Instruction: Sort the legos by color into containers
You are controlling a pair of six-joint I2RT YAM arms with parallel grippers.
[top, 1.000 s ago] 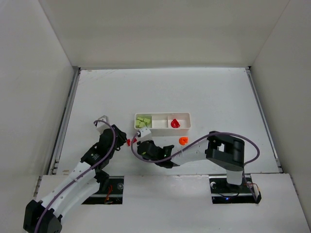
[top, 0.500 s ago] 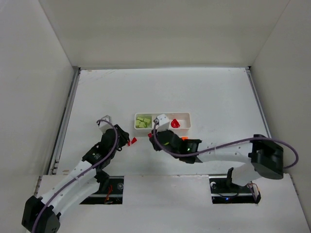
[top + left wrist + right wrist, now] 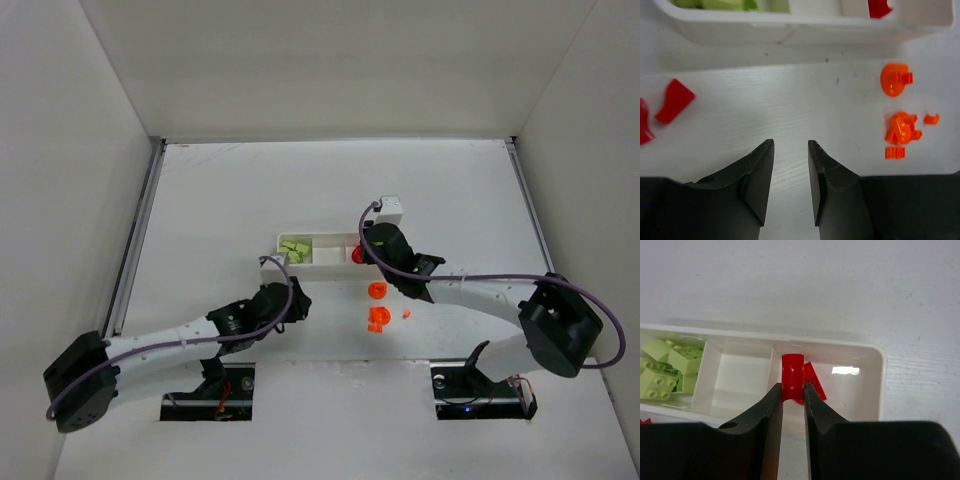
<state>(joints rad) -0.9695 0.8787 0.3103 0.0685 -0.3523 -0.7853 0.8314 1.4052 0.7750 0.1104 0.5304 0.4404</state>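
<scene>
While left pincer (image 3: 790, 146) gapes, right pincer (image 3: 793, 388) grips red lego (image 3: 792, 371) above tray (image 3: 881, 384).

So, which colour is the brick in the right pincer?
The brick is red; right wrist view.

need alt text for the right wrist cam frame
The right gripper pinches a small red lego between its jaws above a white three-compartment tray, near the divider between the middle and right compartments. Another red piece lies in the right compartment, pale green legos sit in the left one, and the middle one looks empty.
</scene>
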